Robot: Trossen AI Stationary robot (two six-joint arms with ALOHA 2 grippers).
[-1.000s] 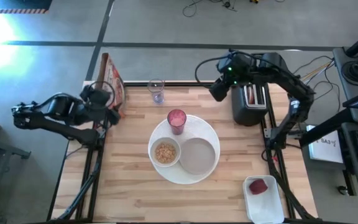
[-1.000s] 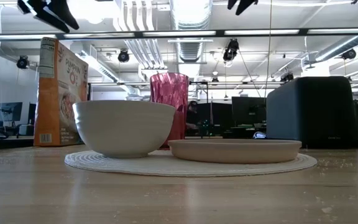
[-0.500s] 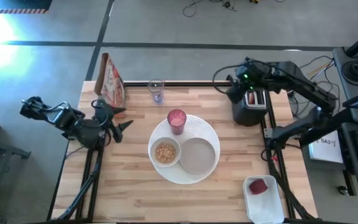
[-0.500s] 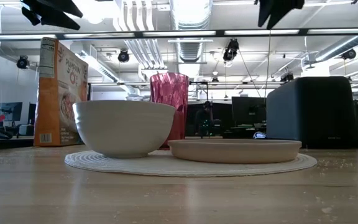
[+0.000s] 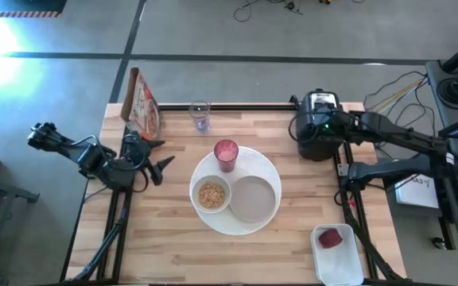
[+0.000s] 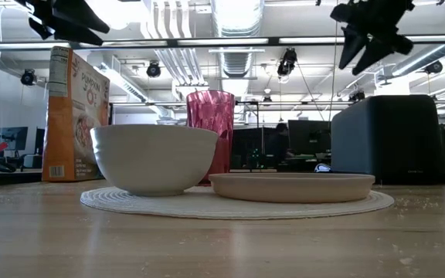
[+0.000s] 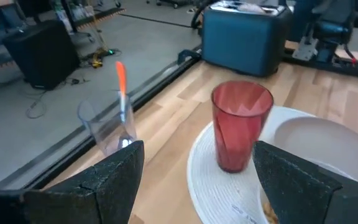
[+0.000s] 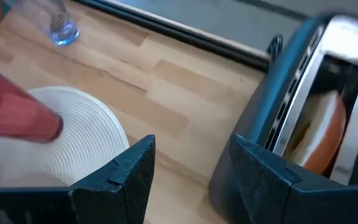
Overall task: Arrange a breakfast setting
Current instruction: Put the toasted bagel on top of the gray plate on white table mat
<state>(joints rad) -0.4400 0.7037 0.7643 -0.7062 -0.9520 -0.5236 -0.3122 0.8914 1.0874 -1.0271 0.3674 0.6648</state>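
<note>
The setting looks about half done, judged from how things lie. Nearest the front edge of the tabletop point(image 5: 173, 238), a white tub point(image 5: 338, 254) at the right corner holds the red fruit point(image 5: 331, 237), well apart from the mat point(image 5: 269, 163) and not yet brought over. On the mat sit the bowl point(image 5: 211, 195), with something tan and crumbly inside, and the grey plate point(image 5: 253, 199) just beside it, bare. The tumbler point(image 5: 226, 153) stands upright at the mat's far edge. Beyond it, near the back edge, a clear glass point(image 5: 200, 117) holds what may be the spoon, its orange-tipped handle showing in the left wrist view. A cereal box point(image 5: 143, 107) stands at the back left corner. In the toaster point(image 5: 318, 135) at the back right, the bagel point(image 8: 319, 134) sits in a slot, so it probably goes to the plate next, then spoon and fruit.

The left hand point(image 5: 159, 155) hovers off the mat's left side, fingers spread wide, holding nothing. The right hand point(image 8: 191, 171) hangs just above the toaster, fingers apart and empty, touching nothing that I can make out.
</note>
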